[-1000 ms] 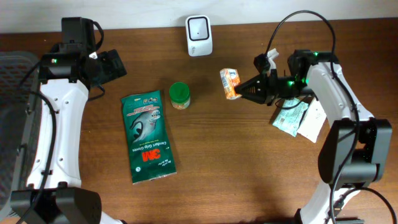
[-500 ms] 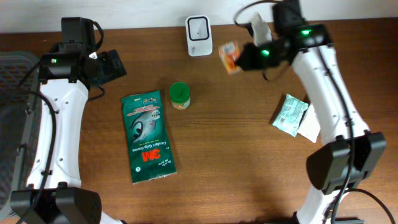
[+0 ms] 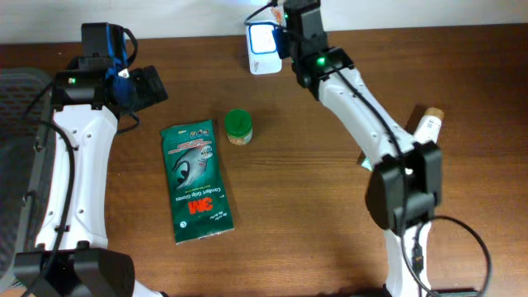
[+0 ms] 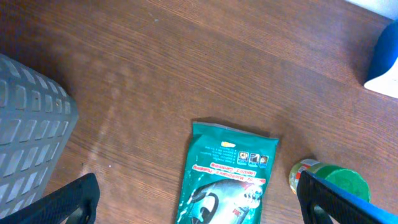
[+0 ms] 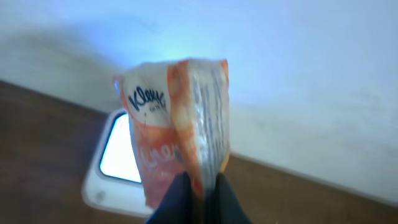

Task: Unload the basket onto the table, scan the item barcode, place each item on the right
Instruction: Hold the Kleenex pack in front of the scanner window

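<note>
1. Kleenex tissue pack [image 5: 177, 118]: a small soft packet, orange and white, with blue "Kleenex" lettering on its left face. It stands upright in the air, narrow sealed edge toward the wrist camera. The right gripper [image 5: 199, 190] pinches its lower end. The print on its right face is too blurred to read.
2. Scanner [image 3: 262, 40]: a white rounded box at the far edge of the table [image 3: 330, 206]. Its window glows pale blue-white. The pack hangs just in front of it.

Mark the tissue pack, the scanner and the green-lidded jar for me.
tissue pack [image 5: 155, 143]: right wrist view, orange printed face.
scanner [image 3: 261, 40]: overhead view, lit window.
green-lidded jar [image 3: 238, 122]: overhead view, lid top.
</note>
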Robot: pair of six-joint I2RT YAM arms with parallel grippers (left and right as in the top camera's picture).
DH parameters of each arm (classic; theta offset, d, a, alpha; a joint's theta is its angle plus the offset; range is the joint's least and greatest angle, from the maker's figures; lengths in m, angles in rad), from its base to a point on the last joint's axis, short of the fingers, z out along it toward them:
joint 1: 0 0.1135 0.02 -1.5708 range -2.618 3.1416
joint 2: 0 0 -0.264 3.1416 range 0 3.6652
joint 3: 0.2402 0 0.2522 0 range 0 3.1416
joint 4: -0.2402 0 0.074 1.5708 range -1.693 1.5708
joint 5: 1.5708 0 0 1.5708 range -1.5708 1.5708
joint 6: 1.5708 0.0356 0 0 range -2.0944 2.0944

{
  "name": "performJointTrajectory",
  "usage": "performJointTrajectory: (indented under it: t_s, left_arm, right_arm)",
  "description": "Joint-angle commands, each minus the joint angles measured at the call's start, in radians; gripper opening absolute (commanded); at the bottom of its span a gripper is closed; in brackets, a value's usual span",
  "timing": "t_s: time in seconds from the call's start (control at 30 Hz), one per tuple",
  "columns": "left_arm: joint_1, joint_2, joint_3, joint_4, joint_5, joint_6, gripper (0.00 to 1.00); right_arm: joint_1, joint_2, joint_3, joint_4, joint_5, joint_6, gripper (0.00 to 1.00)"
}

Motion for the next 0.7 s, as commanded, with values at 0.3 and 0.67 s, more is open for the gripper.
performJointTrajectory:
  t_s: [0.3,0.67]
  left_arm:
    - [0.003,-0.003,0.010,0.002,0.003,0.015,0.99]
    - [0.003,-0.003,0.010,0.002,0.003,0.015,0.99]
  right_arm:
    - [0.000,0.208,0.011,0.219,0.044,-0.322,0.04]
    - [0.006,0.205,0.011,0.217,0.043,-0.321,0.04]
